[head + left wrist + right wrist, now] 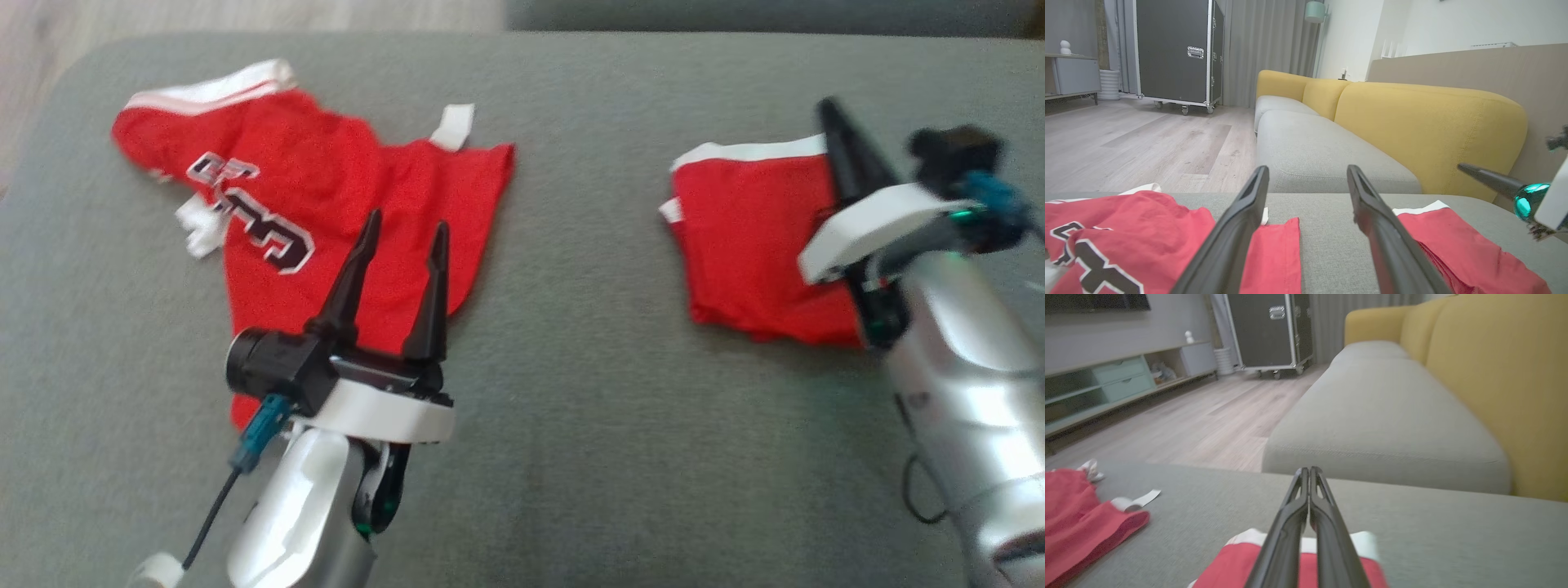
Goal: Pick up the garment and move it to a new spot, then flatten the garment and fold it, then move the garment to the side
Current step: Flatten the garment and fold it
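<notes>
A red jersey (326, 188) with white trim and black-and-white lettering lies loosely spread on the left of the grey cushion (571, 367). My left gripper (408, 220) hovers open over its lower part, with nothing between the fingers. In the left wrist view the left gripper (1307, 169) frames the jersey (1147, 228) at lower left. A folded red garment (751, 245) with a white edge lies on the right. My right gripper (831, 110) is shut over its right edge. In the right wrist view the right gripper (1309, 470) holds no cloth above the folded garment (1237, 567).
The cushion's far edge drops to a wooden floor (1147, 143). A grey sofa seat (1384, 412) with yellow backrests (1433, 130) continues beyond. A black wheeled case (1175, 49) and a low sideboard (1118, 384) stand far off. Bare cushion lies between the two garments.
</notes>
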Controlling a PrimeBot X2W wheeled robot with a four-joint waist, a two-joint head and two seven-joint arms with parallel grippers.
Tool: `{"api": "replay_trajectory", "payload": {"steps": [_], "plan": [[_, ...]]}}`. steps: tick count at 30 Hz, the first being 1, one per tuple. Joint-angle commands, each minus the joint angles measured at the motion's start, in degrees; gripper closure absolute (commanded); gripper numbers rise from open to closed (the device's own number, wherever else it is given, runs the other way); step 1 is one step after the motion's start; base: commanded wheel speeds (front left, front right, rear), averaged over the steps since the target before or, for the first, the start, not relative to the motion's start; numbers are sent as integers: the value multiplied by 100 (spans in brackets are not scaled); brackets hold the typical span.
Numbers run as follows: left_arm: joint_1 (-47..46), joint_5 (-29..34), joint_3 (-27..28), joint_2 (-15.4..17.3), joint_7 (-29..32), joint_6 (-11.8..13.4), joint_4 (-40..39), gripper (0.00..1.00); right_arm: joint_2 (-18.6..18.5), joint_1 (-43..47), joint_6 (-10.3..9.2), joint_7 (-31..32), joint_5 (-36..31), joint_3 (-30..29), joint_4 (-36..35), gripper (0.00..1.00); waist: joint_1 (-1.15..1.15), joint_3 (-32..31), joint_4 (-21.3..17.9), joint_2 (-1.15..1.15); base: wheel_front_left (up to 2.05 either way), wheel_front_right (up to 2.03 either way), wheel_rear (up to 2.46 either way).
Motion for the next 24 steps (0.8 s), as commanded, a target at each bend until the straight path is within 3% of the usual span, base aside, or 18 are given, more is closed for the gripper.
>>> {"api": "replay_trajectory", "payload": {"steps": [1,7,12,13,14,19,24], "plan": [[-48,34,228,40,-29,-4,-174,0,-46,160,11,-75,-36,-16,-232,100,0,-224,-245,0,0,0,0],[159,84,495,40,-29,-70,-220,0,-270,813,11,-76,-362,-810,-1265,100,0,-552,-712,0,0,0,0],[366,42,674,40,-29,-79,-323,0,54,1479,11,-77,-679,-1269,-2033,100,0,-760,-1006,0,0,0,0],[413,45,689,40,-29,-79,-317,0,164,1638,11,-77,-748,-1336,-2175,33,0,-801,-1050,0,0,0,0],[455,52,697,40,-29,-84,-300,0,284,1807,11,-77,-823,-1387,-2305,0,0,-841,-1085,0,0,0,0],[678,58,720,40,-29,-103,-194,0,734,2650,11,-77,-1056,-1536,-2687,0,0,-1056,-1180,0,0,0,0],[837,106,699,40,-29,-119,-105,0,852,3068,11,-77,-1174,-1651,-2895,0,0,-1116,-1181,0,0,0,0]]}}
